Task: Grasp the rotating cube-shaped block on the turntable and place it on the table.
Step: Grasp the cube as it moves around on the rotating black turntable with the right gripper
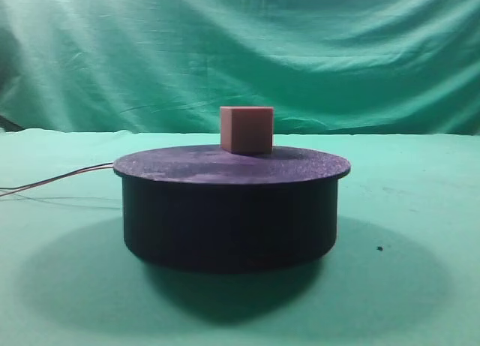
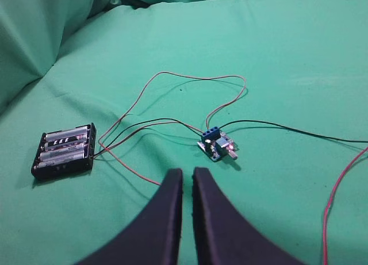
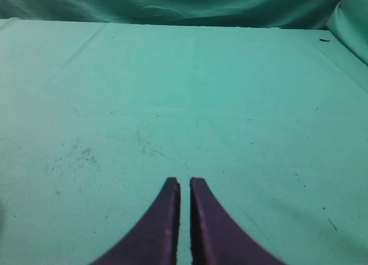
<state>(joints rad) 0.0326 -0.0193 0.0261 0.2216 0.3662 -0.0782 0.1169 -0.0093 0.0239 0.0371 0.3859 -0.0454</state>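
The pinkish-tan cube-shaped block (image 1: 247,129) sits on the far middle of the black turntable's (image 1: 229,211) flat top, one edge turned toward the camera. The turntable stands on the green cloth table (image 1: 420,233). No gripper shows in the exterior high view. In the left wrist view my left gripper (image 2: 187,173) has its dark jaws nearly together with only a thin slit, empty, above the cloth. In the right wrist view my right gripper (image 3: 184,183) is likewise closed to a thin slit, empty, above bare cloth. Neither wrist view shows the block or turntable.
Thin red and black wires (image 1: 56,181) lead off the turntable's left side. In the left wrist view a black battery holder (image 2: 64,151) and a small blue circuit board (image 2: 217,144) lie on the cloth, joined by looping wires (image 2: 195,81). A draped green backdrop (image 1: 240,53) closes the rear.
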